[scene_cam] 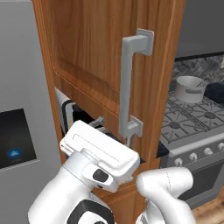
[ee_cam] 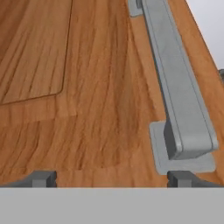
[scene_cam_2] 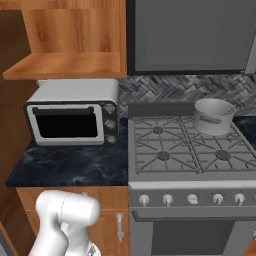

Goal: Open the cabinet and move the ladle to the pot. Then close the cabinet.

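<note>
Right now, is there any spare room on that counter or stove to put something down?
Yes: the dark counter in front of the toaster oven, and three stove burners. The pot fills the back right burner.

The white arm (scene_cam: 87, 192) was seen bent upward from the base, its wrist turned forward and the flat white hand (scene_cam: 103, 153) raised and tilted, while the gripper (ee_cam: 111, 178) was held with its jaws spread wide apart, the two dark fingertips (ee_cam: 41, 178) gripping nothing.
</note>
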